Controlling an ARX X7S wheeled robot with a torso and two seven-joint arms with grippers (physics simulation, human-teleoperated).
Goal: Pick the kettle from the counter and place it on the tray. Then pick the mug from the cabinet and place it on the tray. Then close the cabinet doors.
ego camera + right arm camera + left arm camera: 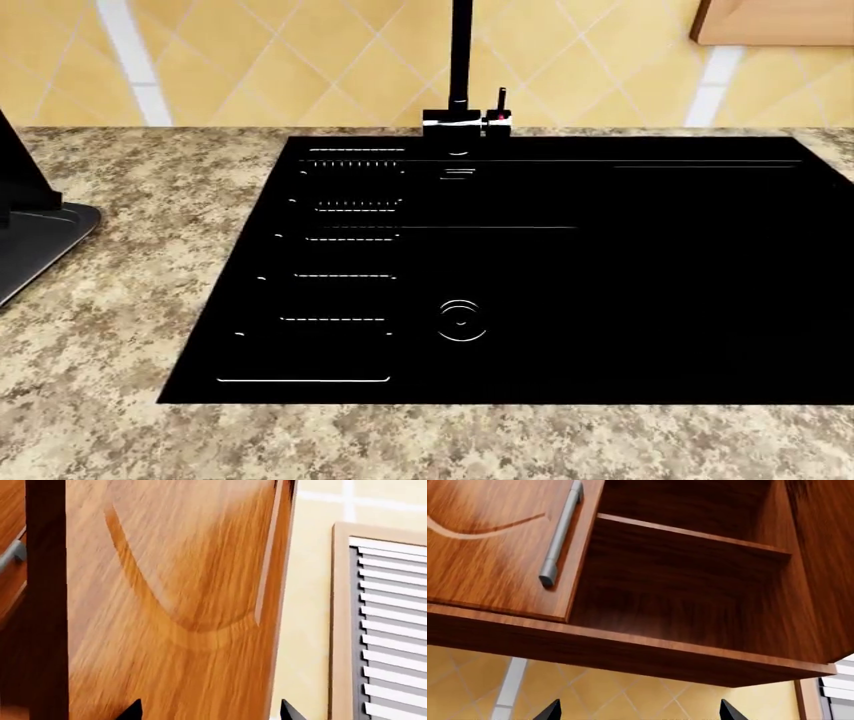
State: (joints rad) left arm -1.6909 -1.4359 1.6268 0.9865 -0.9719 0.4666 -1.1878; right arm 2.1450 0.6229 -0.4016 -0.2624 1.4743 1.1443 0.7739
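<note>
My left gripper (638, 715) is open, its two dark tips wide apart below the wooden cabinet (627, 645). That cabinet's left door (487, 545) with a grey bar handle (560, 535) looks shut. The right half stands open onto a bare shelf (694, 545). My right gripper (210, 712) is open too, close in front of a cabinet door (180, 595) with an arched groove. In the head view the tray (40, 240) lies at the counter's (134, 300) left edge. A dark sliver (20, 170) rising from it may be the kettle. The mug is out of view.
A black inset sink (601, 290) with a tall faucet (462, 80) fills the middle of the counter. The wall behind is yellow tile. A white louvred shutter (390, 630) hangs right of the door. A cabinet corner (774, 20) shows at the head view's top right.
</note>
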